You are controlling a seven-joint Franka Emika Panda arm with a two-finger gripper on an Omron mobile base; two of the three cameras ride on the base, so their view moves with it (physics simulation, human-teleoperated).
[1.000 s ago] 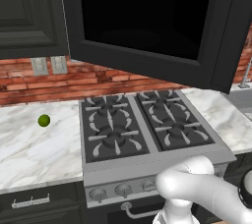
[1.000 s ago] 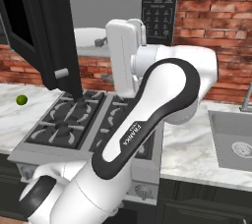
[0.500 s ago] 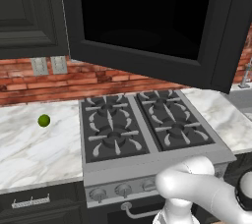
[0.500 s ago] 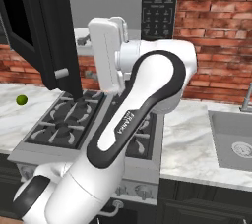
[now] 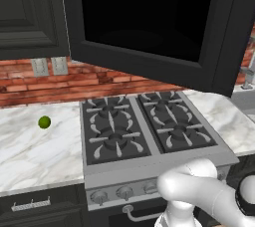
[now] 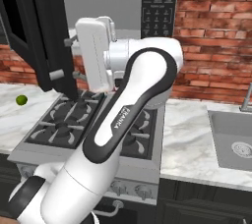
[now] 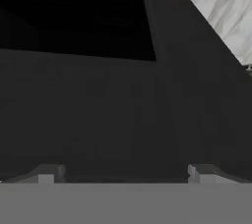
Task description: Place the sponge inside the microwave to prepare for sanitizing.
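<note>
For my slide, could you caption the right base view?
White arm raised beside the microwave's open door, above the stove.

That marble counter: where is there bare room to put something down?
Left of the stove, the counter holds only a small green ball. Between stove and sink it lies bare. The stove's grates are crowded beneath the microwave door.

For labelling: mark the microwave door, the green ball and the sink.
microwave door [image 5: 149, 66], left base view, lower frame of the open door.
green ball [image 5: 44, 122], left base view, its middle.
sink [image 6: 231, 134], right base view, basin floor.
</note>
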